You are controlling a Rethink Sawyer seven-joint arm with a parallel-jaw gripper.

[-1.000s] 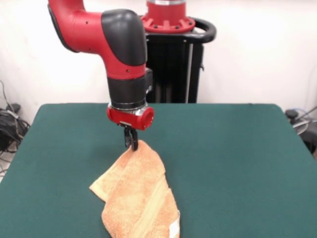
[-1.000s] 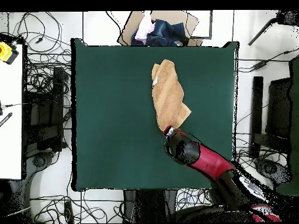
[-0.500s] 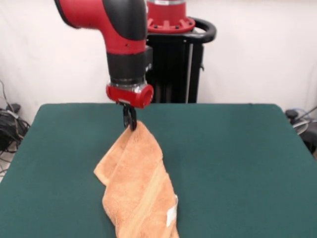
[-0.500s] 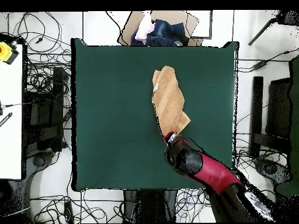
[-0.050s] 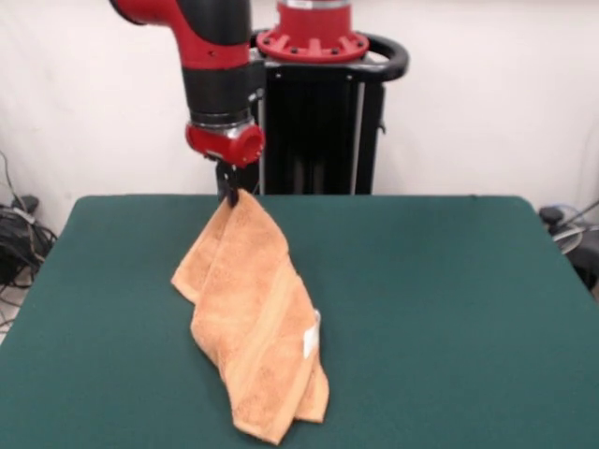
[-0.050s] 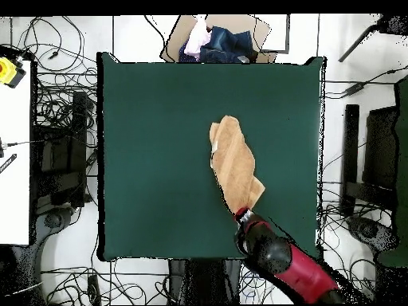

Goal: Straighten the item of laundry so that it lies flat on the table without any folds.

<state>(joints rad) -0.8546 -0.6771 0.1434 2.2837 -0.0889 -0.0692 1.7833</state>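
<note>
One corner of towel [image 5: 251, 318] pinched in closed gripper [image 5: 228, 195] jaws, lifted to unfold it over tabletop [image 5: 449, 309].

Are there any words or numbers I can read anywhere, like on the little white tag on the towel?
No readable text in either view.
The white care tag on the towel: too small and blurred to tell whether anything is printed on it.
The robot arm and the gripper pinching the towel's corner: no letters or numbers visible.
The table: plain green, no marks.
</note>
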